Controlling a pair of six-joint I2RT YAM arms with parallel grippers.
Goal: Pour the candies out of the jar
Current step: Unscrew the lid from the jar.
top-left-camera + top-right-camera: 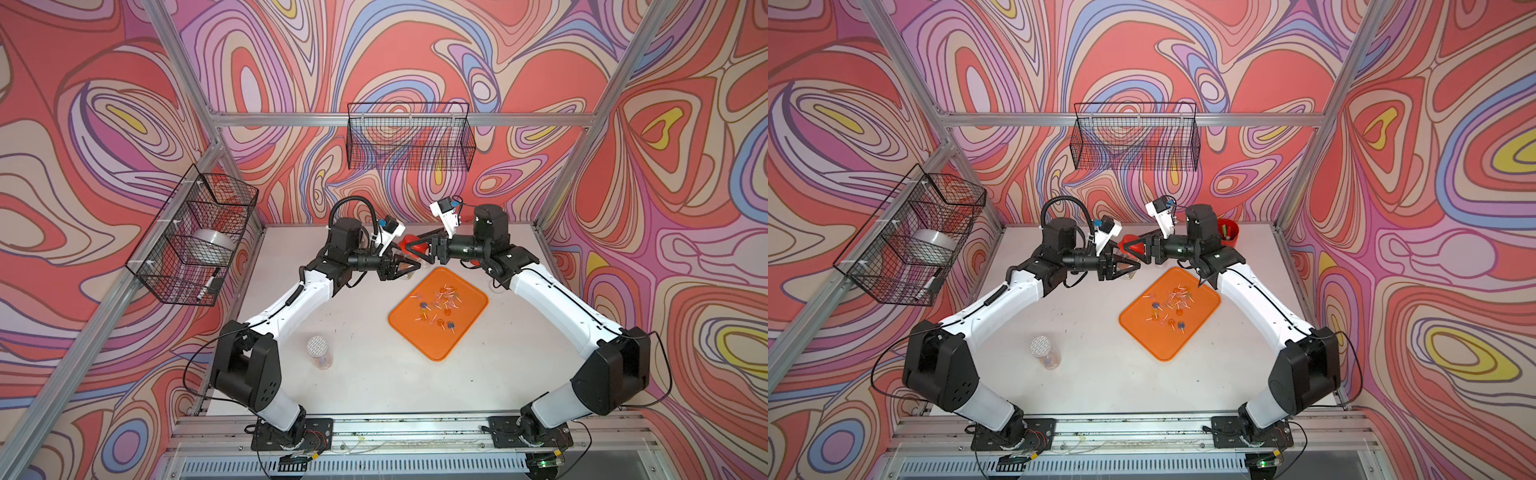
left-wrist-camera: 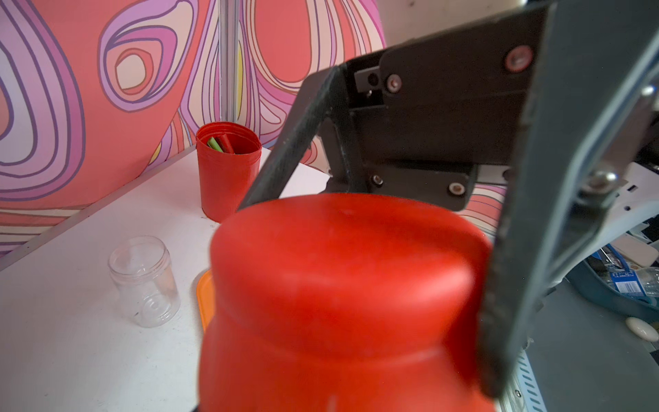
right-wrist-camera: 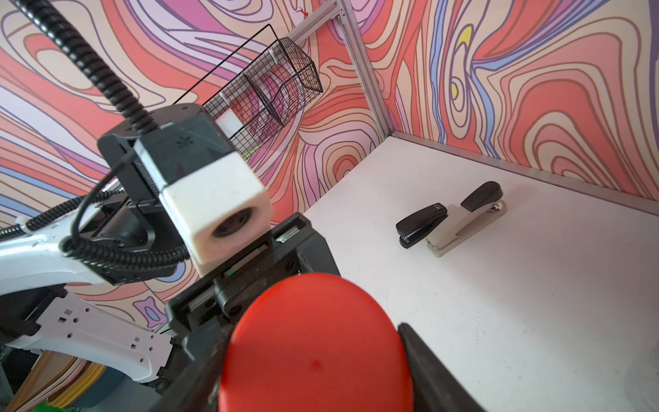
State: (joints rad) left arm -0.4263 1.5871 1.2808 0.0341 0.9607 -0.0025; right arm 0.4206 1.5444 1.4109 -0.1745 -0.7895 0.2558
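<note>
A red jar (image 2: 338,356) with a red lid (image 2: 349,264) is held upright above the back of the table. My left gripper (image 1: 415,269) is shut on the jar's body, which hides its jaws in the left wrist view. My right gripper (image 1: 409,247) reaches in from the opposite side, and its dark fingers (image 3: 428,364) are shut on either side of the lid (image 3: 313,356). The candies (image 1: 436,305), small lollipops with pale sticks, lie scattered on the orange tray (image 1: 469,320) in both top views (image 1: 1169,305).
An empty clear jar (image 2: 144,281) stands beside the tray. An open red jar (image 2: 228,171) holding green pens is at the back right. A clear jar with a white lid (image 1: 320,353) stands front left. Two staplers (image 3: 449,224) lie at the back left. Wire baskets (image 1: 409,137) hang on the walls.
</note>
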